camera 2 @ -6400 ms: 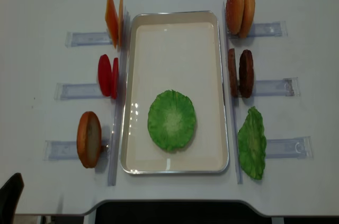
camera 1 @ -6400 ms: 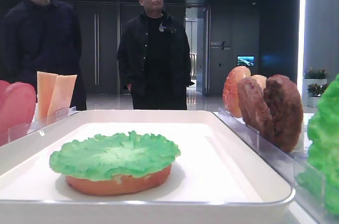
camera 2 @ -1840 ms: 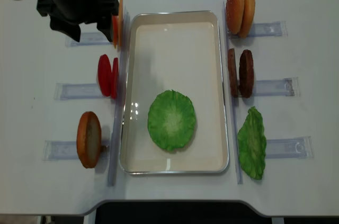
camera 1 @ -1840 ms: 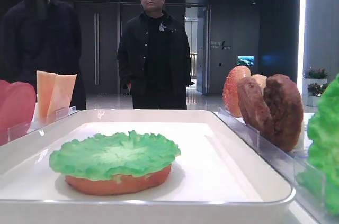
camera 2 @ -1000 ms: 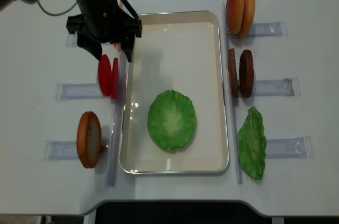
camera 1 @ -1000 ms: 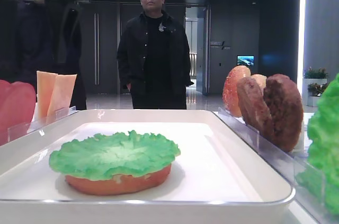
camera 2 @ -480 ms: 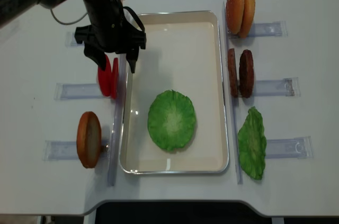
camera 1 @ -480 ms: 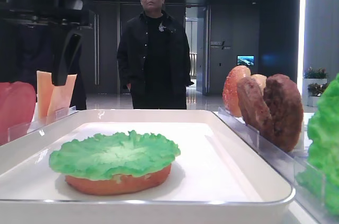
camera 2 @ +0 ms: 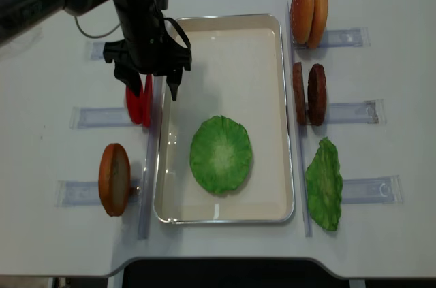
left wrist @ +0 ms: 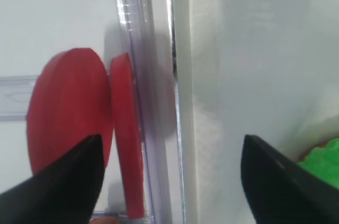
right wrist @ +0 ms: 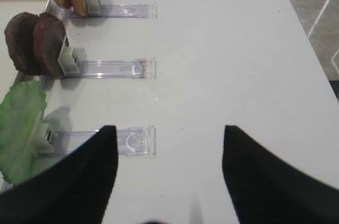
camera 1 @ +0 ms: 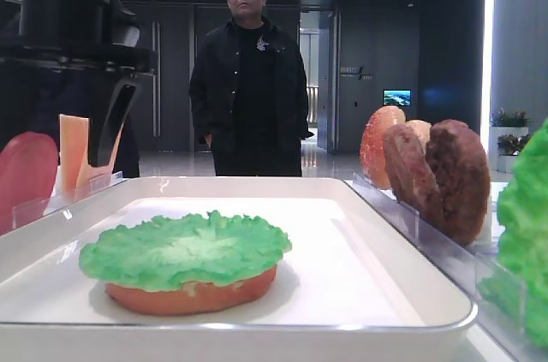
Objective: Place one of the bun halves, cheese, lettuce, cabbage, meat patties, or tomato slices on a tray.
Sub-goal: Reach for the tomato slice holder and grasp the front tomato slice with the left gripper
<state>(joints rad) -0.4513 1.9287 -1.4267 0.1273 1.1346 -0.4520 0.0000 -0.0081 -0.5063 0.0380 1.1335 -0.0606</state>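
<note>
Overhead view: left gripper (camera 2: 150,88) is positioned over the tomato slices (camera 2: 138,105), jaws spread wide, nothing held. One finger is seen over the left slice, the other just inside the tray's (camera 2: 276,97) left rim. Contact with the slices cannot be told.

Left wrist view: two tomato slices (left wrist: 85,128) are seen standing on edge in a clear holder (left wrist: 143,75) just outside the tray wall, only the right one between the dark fingertips (left wrist: 58,187).

A lettuce (camera 2: 221,154) leaf is laid flat in the near half of the tray; in the low front view it is seen resting on a bun half (camera 1: 193,293).

Left of the tray: cheese (camera 1: 77,157) partly hidden behind the arm, another bun half (camera 2: 114,179) upright in its holder. Right of the tray: two bun halves (camera 2: 308,13), meat patties (camera 2: 309,94), second lettuce (camera 2: 324,184), all upright in holders.

Right wrist view: right gripper (right wrist: 167,166) is parked over bare table (right wrist: 238,49), jaws apart, nothing between them.

A man in black (camera 1: 248,80) is seen standing behind the table.
</note>
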